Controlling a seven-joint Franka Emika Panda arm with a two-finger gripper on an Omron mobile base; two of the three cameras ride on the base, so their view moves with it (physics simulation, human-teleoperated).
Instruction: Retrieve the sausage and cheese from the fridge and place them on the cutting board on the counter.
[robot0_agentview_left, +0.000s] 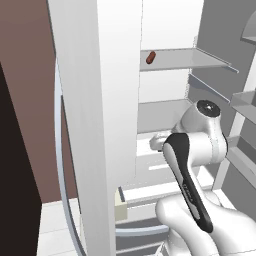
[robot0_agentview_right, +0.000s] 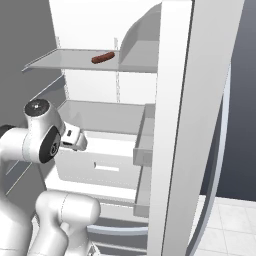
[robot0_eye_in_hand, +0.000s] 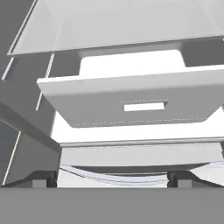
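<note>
We are at the opening step: reaching into the open fridge (robot0_agentview_right: 100, 30) for the first item, with nothing picked up yet. The sausage (robot0_agentview_right: 103, 58) lies on the upper glass shelf (robot0_agentview_right: 65, 60), at about twelve o'clock from the arm's elbow and well above the hand; in the left base view it sits near the shelf's left end. We cannot make out the cheese here.

Our claw (robot0_eye_in_hand: 112, 177) is spread fully wide and holds nothing; its two tips frame the bottom of the hand view, pointing at the white crisper drawer (robot0_eye_in_hand: 131, 103) low in the fridge.

Next, we judge, the hand must rise and tilt toward the upper shelf. The shelf's front edge and the door bins (robot0_agentview_right: 145, 145) at three o'clock crowd that path.
</note>
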